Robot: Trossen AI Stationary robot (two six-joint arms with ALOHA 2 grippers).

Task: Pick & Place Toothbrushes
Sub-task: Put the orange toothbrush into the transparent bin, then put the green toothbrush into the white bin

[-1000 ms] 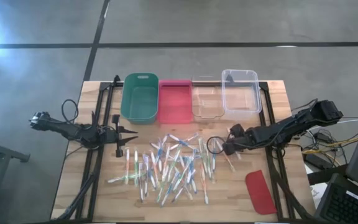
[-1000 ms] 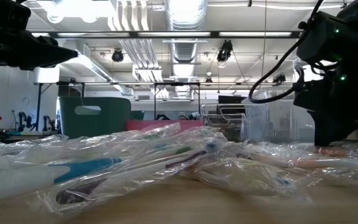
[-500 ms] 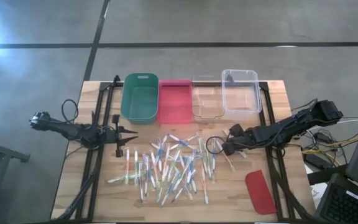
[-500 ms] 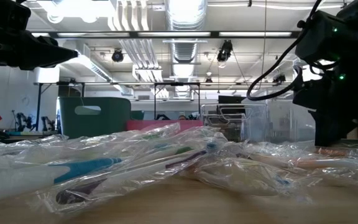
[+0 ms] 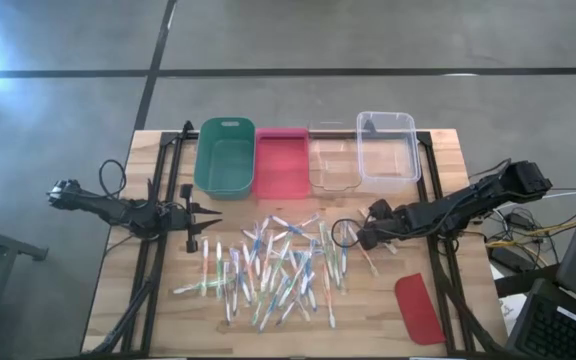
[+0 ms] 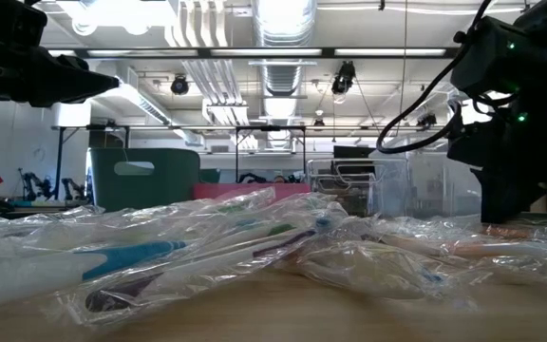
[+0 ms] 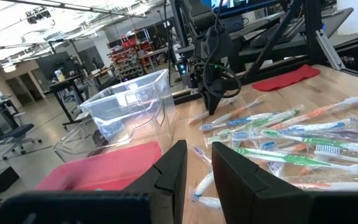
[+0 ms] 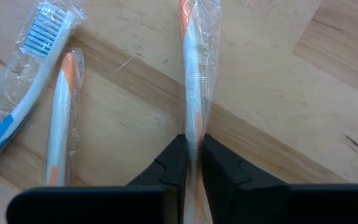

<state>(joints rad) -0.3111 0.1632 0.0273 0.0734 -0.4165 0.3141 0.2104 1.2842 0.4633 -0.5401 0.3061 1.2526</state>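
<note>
The orange-and-white toothbrush in its clear plastic sleeve lies flat on the wooden table at the right edge of the heap, and the right gripper is pinched shut on its handle, fingertips down at the board. It looks light and stiff, so lifting it should cost little effort; the risk is the wrapper, which is glossy and loose and may slide over the handle inside it or crumple. The grip sits on the narrow handle rather than the bristle end, which seems the better place: it is slim enough for the jaws and firm beneath the film.

Just beside it lie a second orange-accented wrapped brush and a blue-and-white wrapped brush, apart from the held one, so nothing seems to be tangled with it. The rest of the wrapped toothbrushes are strewn criss-cross over the middle of the table, many overlapping.

Along the far edge stand a green plastic bin, a red plastic tray and two clear plastic containers, side by side; the path there looks unobstructed. A flat red oblong lid lies near the front right corner. The left gripper hovers at the table's left side, its fingers a little apart and holding nothing.
</note>
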